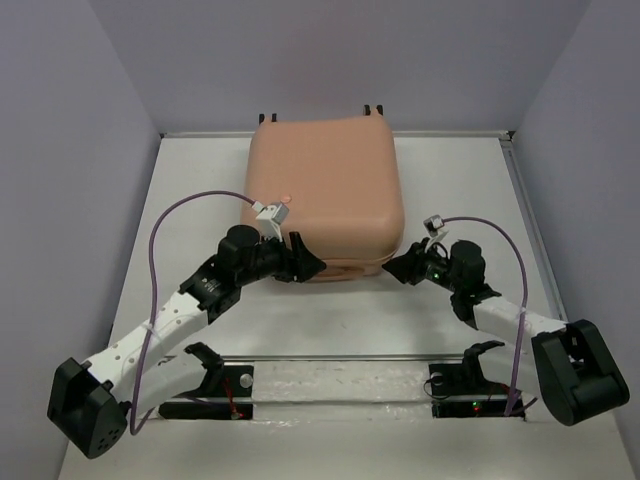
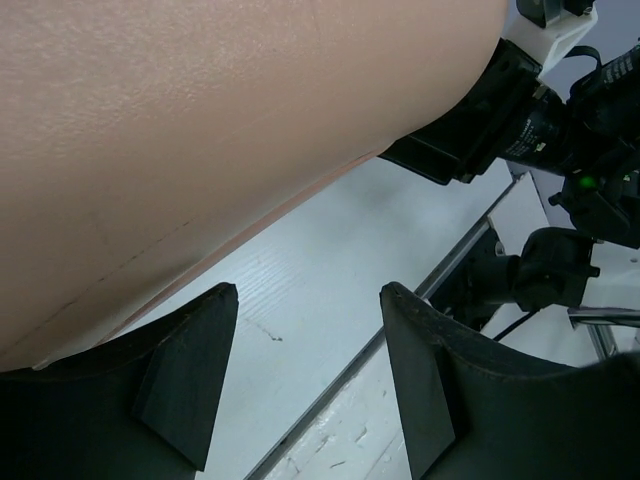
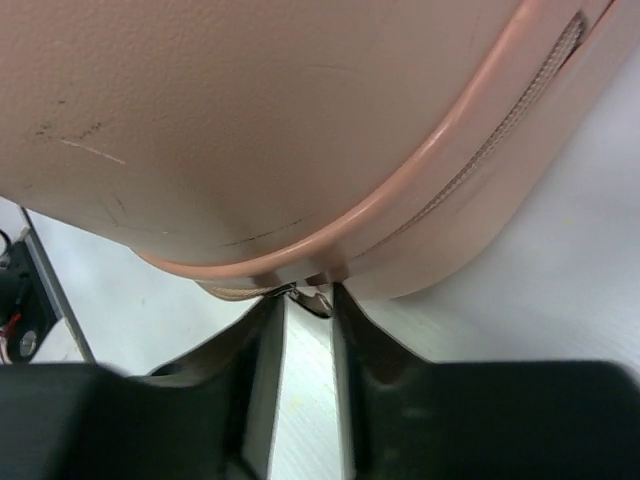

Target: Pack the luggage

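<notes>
1. The luggage [image 1: 325,190] lies flat on the white counter [image 1: 330,320], toward the far middle. Its peach shell is folded down on itself, so none of the lining or contents shows. Small dark fittings, probably its wheels [image 1: 266,117], poke out along the far edge.

2. From where I stand, the filling looks finished and the job is down to fastening the case. Along the near right corner the zipper track [image 3: 500,130] runs in the seam between the two halves. I can't tell from here how much of the seam is already zipped.

3. The right tool [image 3: 305,300] sits at that near right corner with its fingers drawn close together. They seem to be pinching a small metal zipper pull [image 3: 308,296] just under the shell's lip. My guess is the pull needs to be drawn along the seam next.

4. The left tool [image 2: 308,295] is at the middle of the near side, just beside the shell. Its fingers are spread and there is nothing between them. It looks placed to steady the case, though I can't make out whether it touches.

5. The counter is matte white with faint scuffs, and a metal rail [image 1: 330,357] crosses it near the arm bases. Pale lavender walls [image 1: 330,60] close in the far side and both flanks. A purple cable [image 1: 190,200] loops off each arm.
</notes>
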Controlling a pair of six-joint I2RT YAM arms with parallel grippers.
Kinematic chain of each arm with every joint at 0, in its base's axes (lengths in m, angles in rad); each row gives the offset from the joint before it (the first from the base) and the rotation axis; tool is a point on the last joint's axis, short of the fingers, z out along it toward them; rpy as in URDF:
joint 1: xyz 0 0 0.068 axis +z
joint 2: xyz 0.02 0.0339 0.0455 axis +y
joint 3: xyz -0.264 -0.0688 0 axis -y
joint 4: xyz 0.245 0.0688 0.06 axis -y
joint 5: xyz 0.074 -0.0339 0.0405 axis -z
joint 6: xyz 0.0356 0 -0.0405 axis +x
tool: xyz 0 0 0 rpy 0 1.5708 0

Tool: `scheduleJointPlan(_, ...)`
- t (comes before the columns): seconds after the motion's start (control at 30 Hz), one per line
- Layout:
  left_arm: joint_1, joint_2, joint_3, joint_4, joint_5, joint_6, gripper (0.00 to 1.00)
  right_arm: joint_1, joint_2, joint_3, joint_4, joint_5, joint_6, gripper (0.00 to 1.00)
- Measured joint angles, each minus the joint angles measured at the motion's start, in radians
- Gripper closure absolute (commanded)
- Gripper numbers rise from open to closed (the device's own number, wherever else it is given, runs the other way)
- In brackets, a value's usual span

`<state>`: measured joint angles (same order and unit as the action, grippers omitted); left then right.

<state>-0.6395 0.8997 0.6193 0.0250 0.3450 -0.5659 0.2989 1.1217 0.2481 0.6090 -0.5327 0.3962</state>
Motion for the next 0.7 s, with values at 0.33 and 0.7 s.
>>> scheduleJointPlan(0.33,-0.082,0.121,0.0,0.151,-0.084,-0.024,0.27,0.244,-0.047,0.009,-0.056,0.236,-0.014,0.93)
scheduleJointPlan(0.7,-0.087,-0.196,-0.261,-0.006,-0.312,-0.163,0.27,0.292,-0.104,0.028,-0.164,0.397,0.022,0.93)
